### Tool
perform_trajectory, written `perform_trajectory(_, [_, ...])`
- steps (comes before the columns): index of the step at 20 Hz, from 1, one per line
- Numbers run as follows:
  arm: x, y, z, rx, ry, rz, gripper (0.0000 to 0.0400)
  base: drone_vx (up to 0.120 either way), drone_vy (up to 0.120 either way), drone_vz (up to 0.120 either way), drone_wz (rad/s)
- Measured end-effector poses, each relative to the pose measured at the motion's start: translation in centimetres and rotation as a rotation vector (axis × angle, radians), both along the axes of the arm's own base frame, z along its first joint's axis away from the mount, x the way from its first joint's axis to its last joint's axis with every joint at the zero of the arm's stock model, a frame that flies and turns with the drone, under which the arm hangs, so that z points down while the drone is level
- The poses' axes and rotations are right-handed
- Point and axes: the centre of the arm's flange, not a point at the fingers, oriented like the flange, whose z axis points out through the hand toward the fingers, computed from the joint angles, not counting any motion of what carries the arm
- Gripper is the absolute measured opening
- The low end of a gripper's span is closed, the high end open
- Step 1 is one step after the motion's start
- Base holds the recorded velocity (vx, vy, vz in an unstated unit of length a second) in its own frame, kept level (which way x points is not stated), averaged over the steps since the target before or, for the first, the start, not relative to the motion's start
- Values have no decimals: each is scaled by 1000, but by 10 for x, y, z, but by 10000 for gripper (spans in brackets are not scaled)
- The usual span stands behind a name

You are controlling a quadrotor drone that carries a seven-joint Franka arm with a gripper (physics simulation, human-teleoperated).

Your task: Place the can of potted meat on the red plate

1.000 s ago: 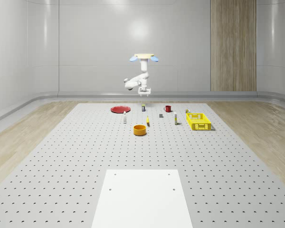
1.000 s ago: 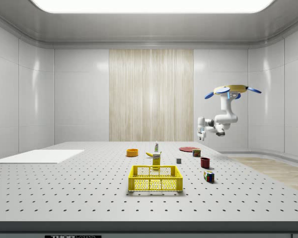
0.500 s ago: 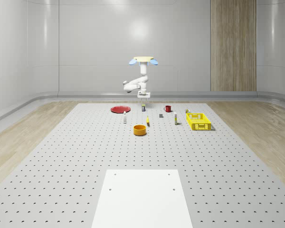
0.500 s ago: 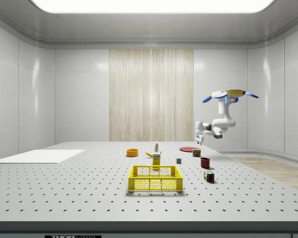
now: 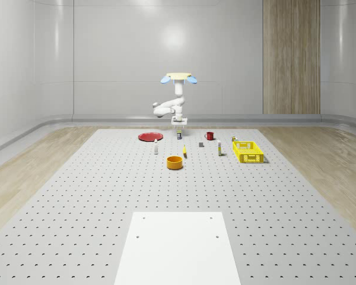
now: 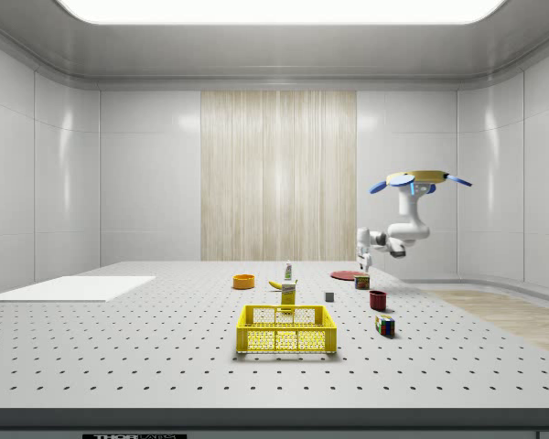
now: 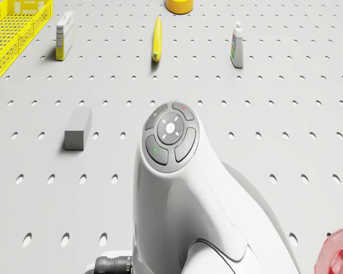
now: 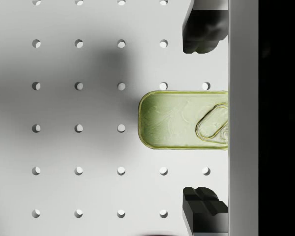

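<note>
With the drone hovering above it, the can at the wrist frame's right-centre stands between spread, empty jaws: probably rigid, dense, slick metal, best pinched across its long flat sides.

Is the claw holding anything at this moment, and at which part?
Nothing is held. The claw is open above the can of potted meat, its fingers apart on either side of it.
</note>
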Motion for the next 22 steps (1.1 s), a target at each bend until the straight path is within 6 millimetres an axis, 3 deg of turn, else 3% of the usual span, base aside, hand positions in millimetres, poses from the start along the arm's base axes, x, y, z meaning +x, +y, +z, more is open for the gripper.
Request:
perform_trajectory(11, [0, 0, 28, 0, 0, 0, 400, 0, 0, 0, 0])
perform_trajectory(22, [17, 0, 49, 0, 0, 0, 400, 0, 0, 0, 0])
